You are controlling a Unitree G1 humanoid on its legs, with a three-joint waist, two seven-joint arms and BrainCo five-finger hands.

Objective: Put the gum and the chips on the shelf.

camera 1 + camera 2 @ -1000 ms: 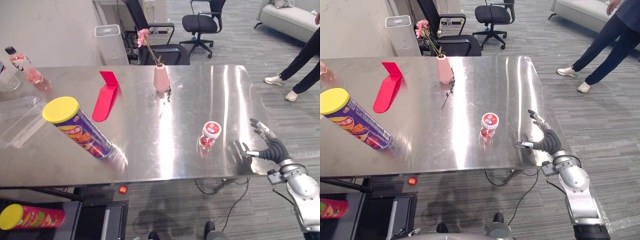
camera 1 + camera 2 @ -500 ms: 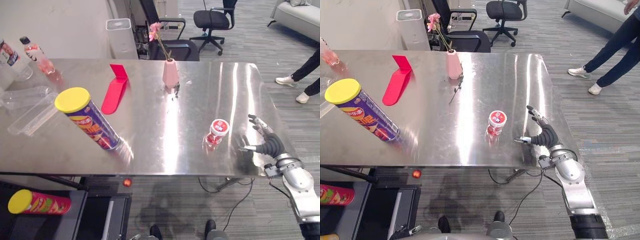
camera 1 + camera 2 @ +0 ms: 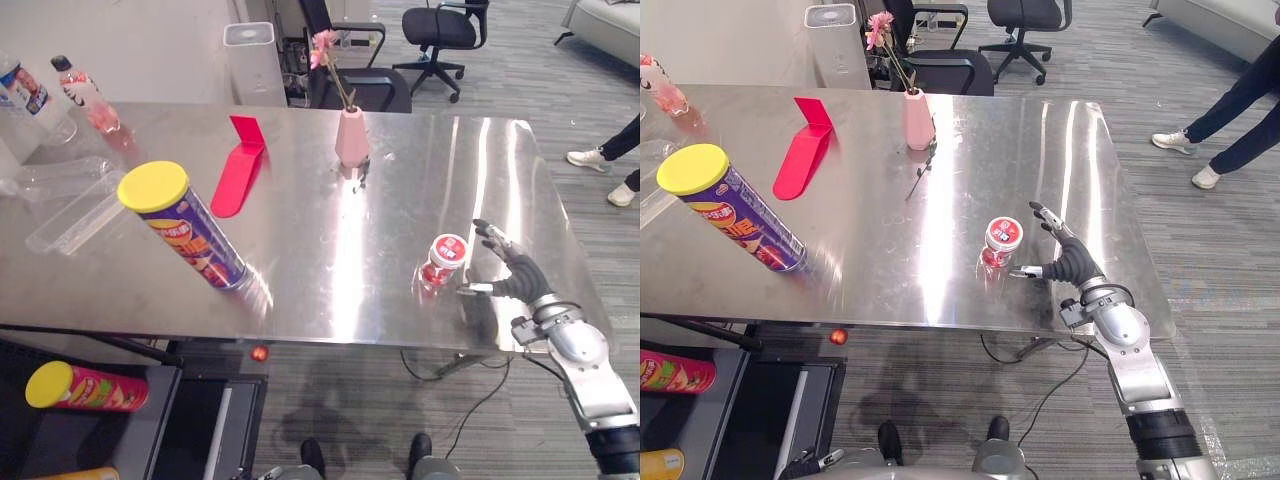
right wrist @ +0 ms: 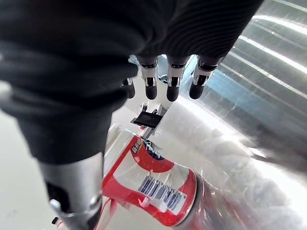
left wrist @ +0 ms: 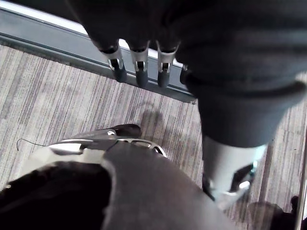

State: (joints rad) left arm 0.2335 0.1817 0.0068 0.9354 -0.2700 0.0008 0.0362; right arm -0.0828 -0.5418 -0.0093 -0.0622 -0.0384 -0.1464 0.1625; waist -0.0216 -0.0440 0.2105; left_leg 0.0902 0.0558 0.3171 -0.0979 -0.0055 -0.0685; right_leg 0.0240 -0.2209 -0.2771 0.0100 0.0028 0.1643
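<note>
The gum, a small red-and-white tub (image 3: 445, 262), stands upright near the steel table's front right. My right hand (image 3: 514, 279) sits just to its right, open, fingers spread and thumb reaching toward the tub without closing on it. In the right wrist view the tub (image 4: 154, 185) lies just past the straight fingers (image 4: 171, 82). The chips, a tall purple can with a yellow lid (image 3: 186, 228), stand at the table's left front. My left hand (image 5: 139, 66) hangs open over the carpet, holding nothing.
A pink vase with a flower (image 3: 351, 141), a red stand (image 3: 238, 176), a clear plastic tray (image 3: 68, 205) and bottles (image 3: 84, 92) share the table (image 3: 330, 230). A red chips can (image 3: 86, 388) stands on a low shelf at the lower left. A person's legs (image 3: 612, 160) show at the right.
The camera has shifted. My right hand has moved left along the table's front edge and now sits close beside the gum tub. The chips can has not moved.
</note>
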